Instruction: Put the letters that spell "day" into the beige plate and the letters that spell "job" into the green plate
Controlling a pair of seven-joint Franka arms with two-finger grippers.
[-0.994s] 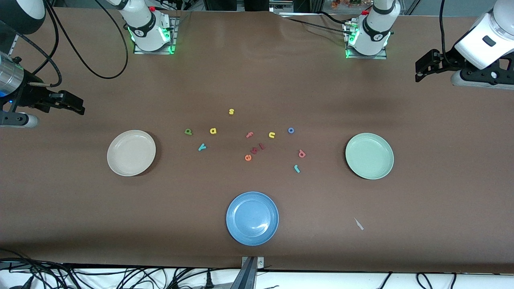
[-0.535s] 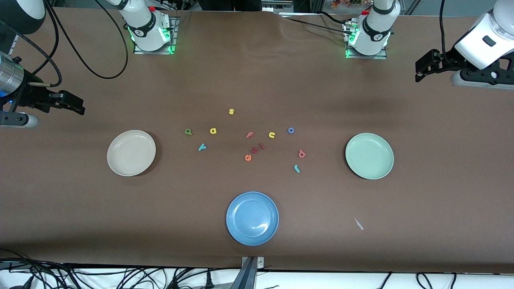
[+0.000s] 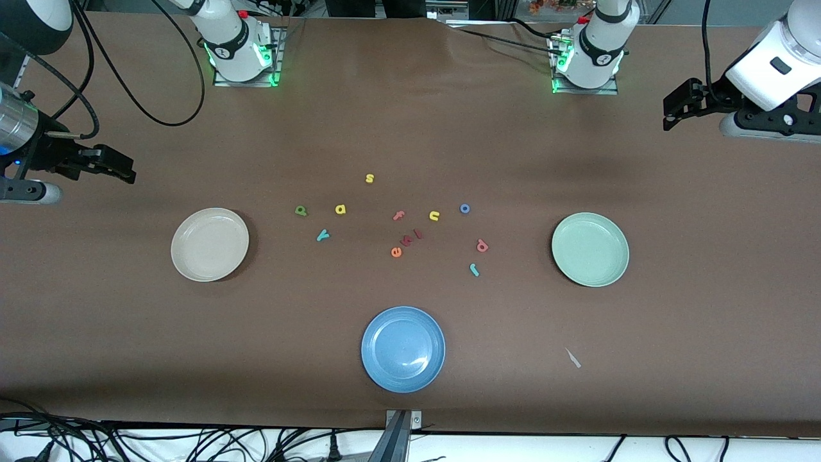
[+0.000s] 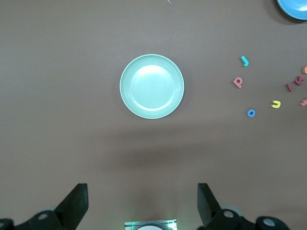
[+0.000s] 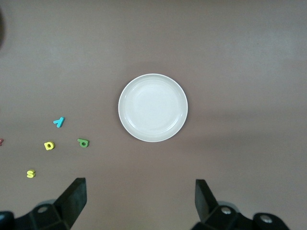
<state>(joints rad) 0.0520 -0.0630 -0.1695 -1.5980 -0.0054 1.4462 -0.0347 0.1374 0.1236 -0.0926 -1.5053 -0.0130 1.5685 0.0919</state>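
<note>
We see robot arms and cables across the frame's upper half; letters (image 3: 397,224) crowd the centre, between beige plate (image 3: 210,244) and green plate (image 3: 590,249).

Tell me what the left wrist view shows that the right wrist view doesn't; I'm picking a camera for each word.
Only the left wrist view: the green plate, teal j, red b, blue o and the blue plate's edge. Only the right wrist view: the beige plate, teal y, yellow a, green d, yellow s. Both: brown table, own open tool.
</note>
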